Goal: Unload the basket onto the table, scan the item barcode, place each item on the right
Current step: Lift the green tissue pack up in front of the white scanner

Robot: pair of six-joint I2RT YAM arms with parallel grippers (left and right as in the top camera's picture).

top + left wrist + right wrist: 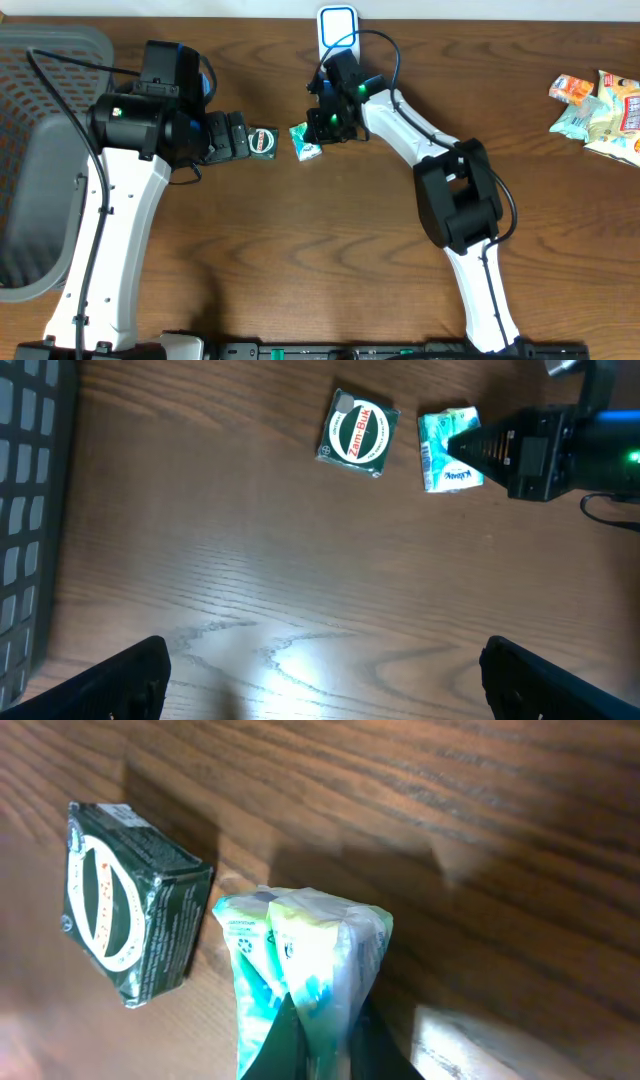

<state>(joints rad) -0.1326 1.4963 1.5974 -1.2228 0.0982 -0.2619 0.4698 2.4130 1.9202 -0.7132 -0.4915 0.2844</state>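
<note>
Mid-bench, right tool (325, 1040) is clamped tight on one end of the teal-and-white soft plastic packet (300, 955), which lies on the brown wooden bench (300, 260). Dark green square box with white oval label (262, 141) sits just beside the packet. Left tool (320, 682) gapes fully wide near that box, holding nothing.

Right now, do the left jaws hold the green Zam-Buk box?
No, the green box lies on the table ahead of the left jaws, which stand open and empty.
</note>
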